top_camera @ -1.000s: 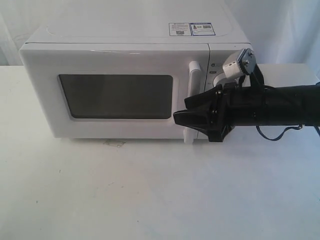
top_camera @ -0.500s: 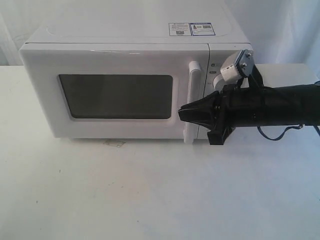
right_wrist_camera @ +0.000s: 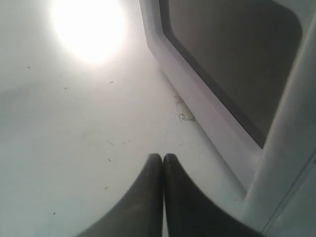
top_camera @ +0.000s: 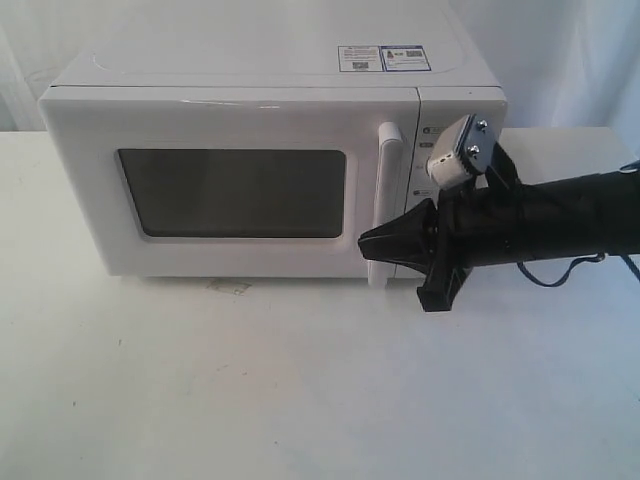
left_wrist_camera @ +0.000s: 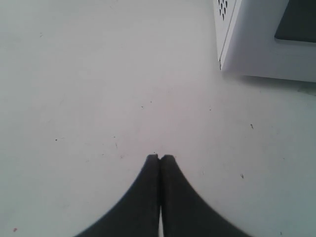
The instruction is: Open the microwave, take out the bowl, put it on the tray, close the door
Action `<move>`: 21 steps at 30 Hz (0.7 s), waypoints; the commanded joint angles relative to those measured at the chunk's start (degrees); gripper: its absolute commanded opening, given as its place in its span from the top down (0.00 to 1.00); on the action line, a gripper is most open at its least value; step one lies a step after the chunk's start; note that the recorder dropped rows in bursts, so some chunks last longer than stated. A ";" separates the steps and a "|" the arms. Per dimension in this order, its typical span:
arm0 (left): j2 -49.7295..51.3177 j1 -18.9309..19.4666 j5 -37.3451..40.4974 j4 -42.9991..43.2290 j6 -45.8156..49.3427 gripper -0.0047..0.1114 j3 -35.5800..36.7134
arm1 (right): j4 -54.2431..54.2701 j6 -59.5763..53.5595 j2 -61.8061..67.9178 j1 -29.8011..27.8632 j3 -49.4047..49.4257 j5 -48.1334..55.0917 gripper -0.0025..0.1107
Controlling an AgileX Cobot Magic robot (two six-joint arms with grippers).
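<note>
The white microwave (top_camera: 250, 110) stands at the back of the table with its door (top_camera: 230, 120) shut; the dark window (top_camera: 235, 192) shows nothing inside. The bowl is hidden and no tray is in view. My right gripper (top_camera: 364, 241) is shut with nothing in it, its tip in front of the lower part of the tall white handle (top_camera: 388, 190). In the right wrist view the shut gripper (right_wrist_camera: 163, 157) sits beside the handle (right_wrist_camera: 289, 153), below the window (right_wrist_camera: 237, 59). My left gripper (left_wrist_camera: 159, 157) is shut and empty over the bare table, near the microwave's corner (left_wrist_camera: 247, 47).
The right arm (top_camera: 540, 222) and its wrist camera (top_camera: 458, 155) cover most of the control panel (top_camera: 432, 140). A small scuff mark (top_camera: 228, 287) lies on the white table (top_camera: 300, 390) just before the door. Stickers (top_camera: 384, 57) sit on the microwave's top.
The right gripper's fingers, spread by the handle a second ago, have come together. The wrist has turned and the tip sits slightly lower. The door has not moved.
</note>
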 commanded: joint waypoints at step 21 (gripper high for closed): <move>-0.28 0.13 -0.13 0.00 0.06 0.96 0.23 | -2.47 -1.02 -6.63 -2.50 3.13 -2.57 0.69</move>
